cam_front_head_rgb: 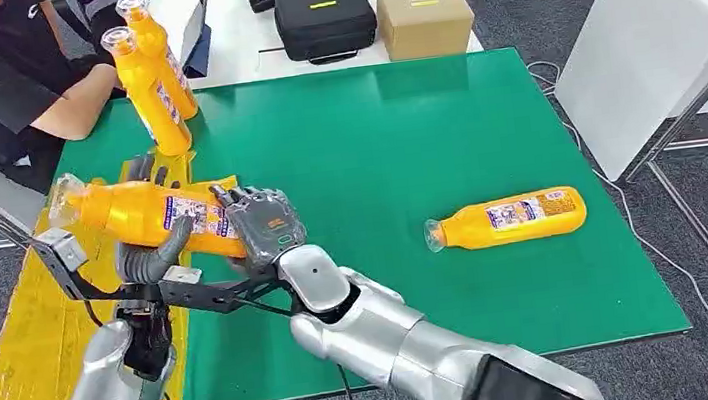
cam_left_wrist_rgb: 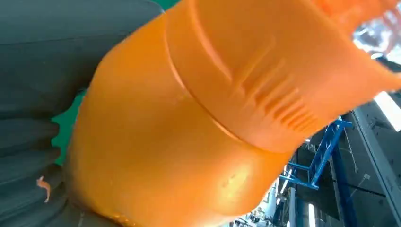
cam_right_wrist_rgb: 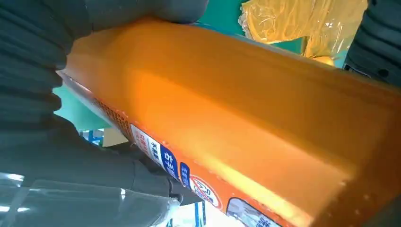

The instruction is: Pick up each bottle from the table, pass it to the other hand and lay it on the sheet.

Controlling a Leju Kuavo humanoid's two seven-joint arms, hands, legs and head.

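Note:
An orange bottle (cam_front_head_rgb: 135, 211) with a clear cap hangs on its side over the table's left edge, above the yellow sheet (cam_front_head_rgb: 29, 343). My left hand (cam_front_head_rgb: 151, 251) wraps it near the middle, thumb across the near side. My right hand (cam_front_head_rgb: 263, 223) grips its base end. Up close, the bottle (cam_left_wrist_rgb: 189, 118) lies against my left hand (cam_left_wrist_rgb: 28, 71), and its labelled side (cam_right_wrist_rgb: 246, 123) sits inside my right hand (cam_right_wrist_rgb: 38, 104). A second orange bottle (cam_front_head_rgb: 508, 220) lies on its side on the green table (cam_front_head_rgb: 373, 137), to the right.
A person in black sits at the far left, holding two upright orange bottles (cam_front_head_rgb: 152, 72) at the table's back left corner. Behind the green table, a white table carries a black case (cam_front_head_rgb: 325, 20) and a cardboard box (cam_front_head_rgb: 424, 16). Another white table (cam_front_head_rgb: 653, 35) stands right.

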